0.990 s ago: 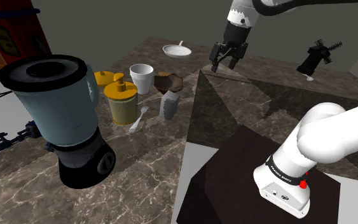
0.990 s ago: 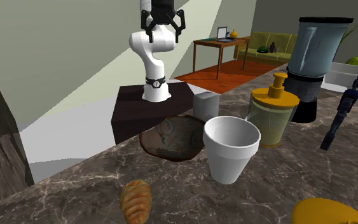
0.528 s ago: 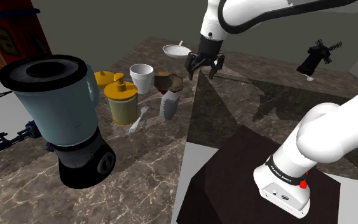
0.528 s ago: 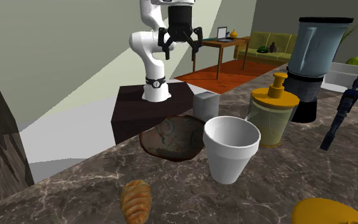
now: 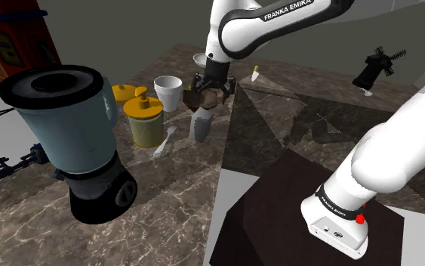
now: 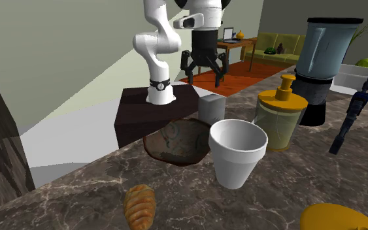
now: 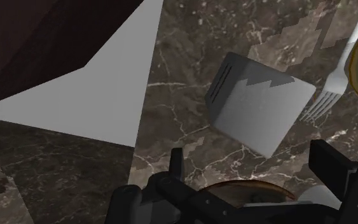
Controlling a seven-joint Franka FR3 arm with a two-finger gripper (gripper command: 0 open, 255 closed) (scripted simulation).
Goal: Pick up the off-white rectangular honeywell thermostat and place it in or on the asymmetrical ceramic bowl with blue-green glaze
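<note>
- Gripper [image 6: 202, 74]: hangs in the air above the bench [image 6: 78, 196], fingers [image 7: 327, 163] spread wide apart and clasping nothing.
- Thermostat [image 7: 260, 105]: a plain grey box with dark slots on one side. It rests on the marbled brown bench below the open fingers and clear of them.
- In the second exterior view the thermostat [image 6: 211, 106] stands just behind the bowl [image 6: 176, 140], whose outside is dark brown and inside mottled grey.
- In the shoulder view the thermostat [image 5: 201, 125] sits near the bench edge. The bowl [image 5: 201, 97] lies just beyond it, under the gripper [image 5: 209, 91].
- A white fork [image 7: 331, 92] lies just beside the thermostat.
- A white cup [image 6: 238, 151], a yellow-lidded jar [image 6: 282, 116] and a blender [image 5: 71, 136] share the bench.
</note>
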